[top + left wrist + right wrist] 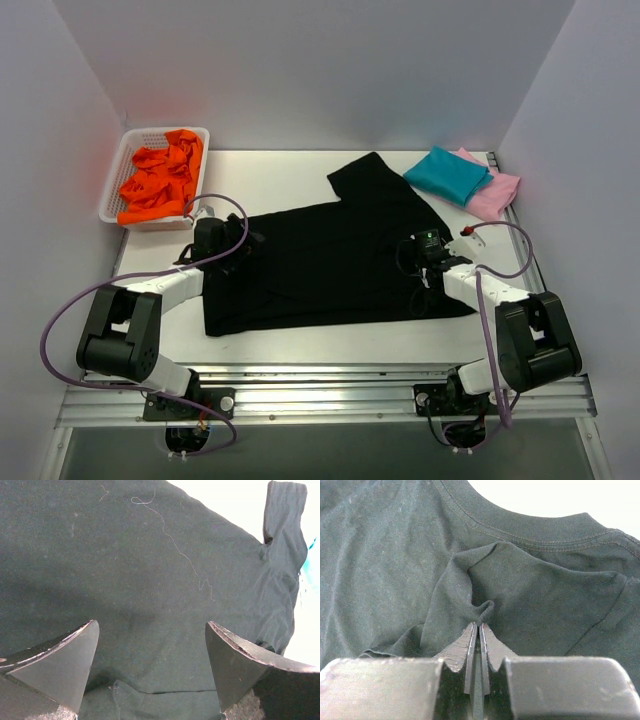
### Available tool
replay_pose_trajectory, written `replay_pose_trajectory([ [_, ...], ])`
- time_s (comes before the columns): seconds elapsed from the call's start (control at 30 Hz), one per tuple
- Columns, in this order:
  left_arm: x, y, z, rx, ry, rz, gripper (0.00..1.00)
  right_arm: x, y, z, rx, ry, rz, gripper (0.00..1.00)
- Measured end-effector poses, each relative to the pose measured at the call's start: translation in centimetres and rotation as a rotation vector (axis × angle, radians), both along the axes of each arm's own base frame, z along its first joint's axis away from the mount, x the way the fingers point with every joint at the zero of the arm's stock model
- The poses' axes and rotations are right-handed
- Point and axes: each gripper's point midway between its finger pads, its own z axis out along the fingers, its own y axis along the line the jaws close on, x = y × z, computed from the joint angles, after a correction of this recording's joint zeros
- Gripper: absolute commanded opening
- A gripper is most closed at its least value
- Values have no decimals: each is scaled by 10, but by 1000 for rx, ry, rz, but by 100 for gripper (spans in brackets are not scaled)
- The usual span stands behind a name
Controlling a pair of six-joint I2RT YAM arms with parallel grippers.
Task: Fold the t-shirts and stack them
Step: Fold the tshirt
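Note:
The black t-shirt lies spread across the middle of the table, one sleeve reaching toward the back. My right gripper sits at its right edge near the collar; in the right wrist view the gripper is shut on a small pinched fold of the black t-shirt just below the ribbed neckline. My left gripper hovers over the shirt's left end, and in the left wrist view it stands wide open above the black t-shirt, with nothing between its fingers. A folded teal t-shirt rests on a pink t-shirt at the back right.
A white basket holding crumpled orange cloth stands at the back left. White walls close in the table on three sides. Purple cables loop from both arms over the table.

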Motion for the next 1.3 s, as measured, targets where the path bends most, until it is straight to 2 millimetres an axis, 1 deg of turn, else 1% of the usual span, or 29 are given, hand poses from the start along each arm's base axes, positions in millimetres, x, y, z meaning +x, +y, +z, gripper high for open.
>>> replay_pose_trajectory([
  [0.17, 0, 0, 0, -1, 0, -1, 96, 3, -1, 2, 0, -8, -1, 0],
  [0.27, 0, 0, 0, -1, -1, -1, 96, 10, 1, 11, 2, -28, 0, 0],
  [0.37, 0, 0, 0, -1, 0, 0, 96, 27, 3, 27, 4, -67, -2, 0],
  [0.43, 1, 0, -3, 0, 5, 0, 96, 44, 5, 37, 3, -92, -3, 0],
  [0.53, 0, 0, -9, 3, 20, 0, 96, 66, 6, 41, -4, -102, -4, 0],
  [0.63, 0, 0, -10, 4, 22, 0, 96, 86, 5, 32, -14, -85, -8, 0],
  [0.73, -1, 0, -10, 5, 24, -1, 96, 99, -1, 13, -16, -51, -23, 0],
  [0.87, -1, 0, -10, 6, 26, -1, 96, 114, -12, -18, -10, 7, -49, 0],
  [0.9, -1, 0, -9, 6, 24, -1, 96, 120, -15, -22, -13, 7, -58, 0],
  [0.93, -1, 0, -9, 6, 22, -1, 96, 127, -15, -21, -7, -1, -58, 0],
  [1.0, -1, 0, -7, 5, 18, -1, 96, 135, -15, -20, -4, -12, -59, 0],
  [1.07, -1, 0, -5, 5, 13, -1, 96, 138, -15, -20, -2, -18, -59, 0],
  [1.1, -1, 0, -5, 5, 12, -1, 96, 139, -15, -20, -2, -17, -59, 4],
  [1.13, -1, 0, -5, 6, 12, -2, 96, 139, -14, -20, -1, -18, -59, 11],
  [1.17, -1, 0, -5, 8, 12, -3, 96, 140, -14, -20, 0, -20, -59, 21],
  [1.2, -1, 0, -5, 9, 11, -4, 96, 141, -14, -18, 3, -23, -60, 47],
  [1.23, -1, 1, -5, 11, 11, -4, 96, 145, -13, -16, 7, -31, -59, 60],
  [1.3, 0, 3, -6, 21, 9, 3, 96, 152, -11, -9, 4, -48, -45, 81],
])
